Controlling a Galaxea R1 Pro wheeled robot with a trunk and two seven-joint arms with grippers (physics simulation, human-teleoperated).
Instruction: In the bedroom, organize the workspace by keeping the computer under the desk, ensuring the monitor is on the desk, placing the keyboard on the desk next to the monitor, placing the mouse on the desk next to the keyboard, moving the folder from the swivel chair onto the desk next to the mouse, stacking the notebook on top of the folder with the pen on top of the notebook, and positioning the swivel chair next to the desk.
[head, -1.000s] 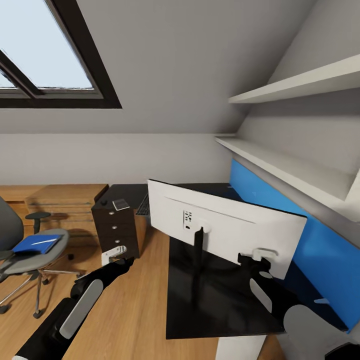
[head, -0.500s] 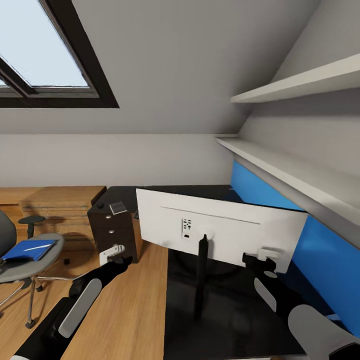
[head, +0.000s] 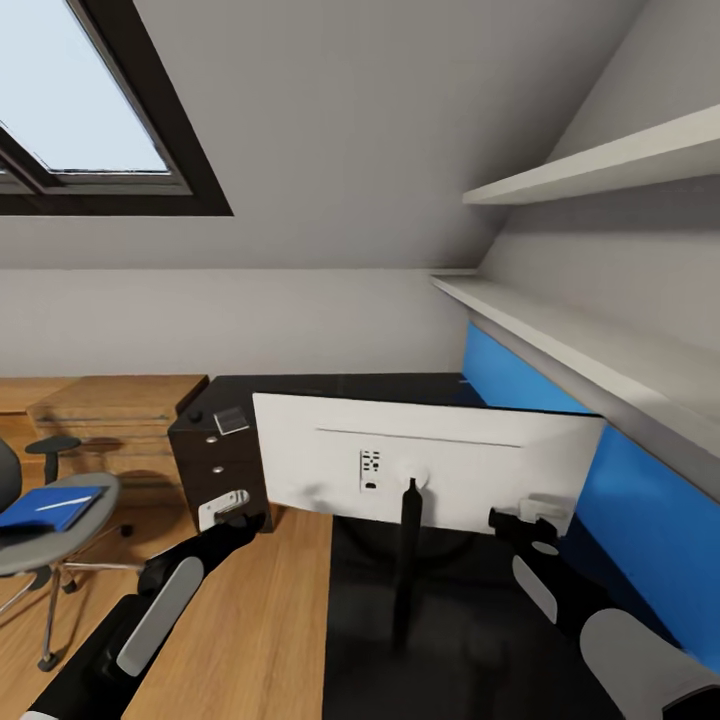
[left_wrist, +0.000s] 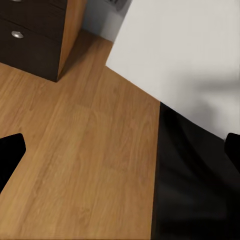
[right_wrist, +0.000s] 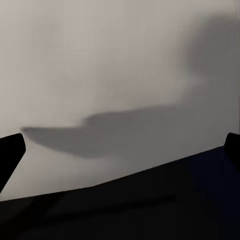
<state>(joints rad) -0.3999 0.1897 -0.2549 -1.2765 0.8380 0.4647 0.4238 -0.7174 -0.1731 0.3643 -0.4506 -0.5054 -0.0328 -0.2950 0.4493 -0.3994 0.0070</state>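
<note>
Item: monitor (head: 430, 465). Stood upright on the desk (head: 470, 640), white back toward the robot, black stand (head: 406, 560) dropping to the glossy black top. Long axis ran across the view, roughly perpendicular to the blue side panel (head: 620, 490).

R gripper (head: 528, 513): hovered just beside the monitor's lower right corner, at the white back; contact couldn't be confirmed. R wrist view showed both fingertips (right_wrist: 11, 150) at the frame's far edges, so set wide, holding nothing; white back straight ahead w/ the arm's shadow on it.

L gripper (head: 228, 505): over the wood floor (head: 270, 620) off the monitor's left edge, near the drawer unit (head: 215, 465). L wrist view showed the tips far apart too, nothing between them; the white panel and the dark desk edge lay ahead.

Key relation: monitor sat between the two grippers along its long axis, R arm clearly nearer. Judged: any re-aim or shift of the screen would start from the R corner.

Other stock: notebook (head: 232, 419) lay flat on the drawer unit's top. Folder (head: 48, 507) lay on the swivel chair (head: 50, 545) seat, well apart to the robot's left, w/ the pen (head: 62, 501) on it. Keyboard and mouse: hidden or too unclear to place.
</note>
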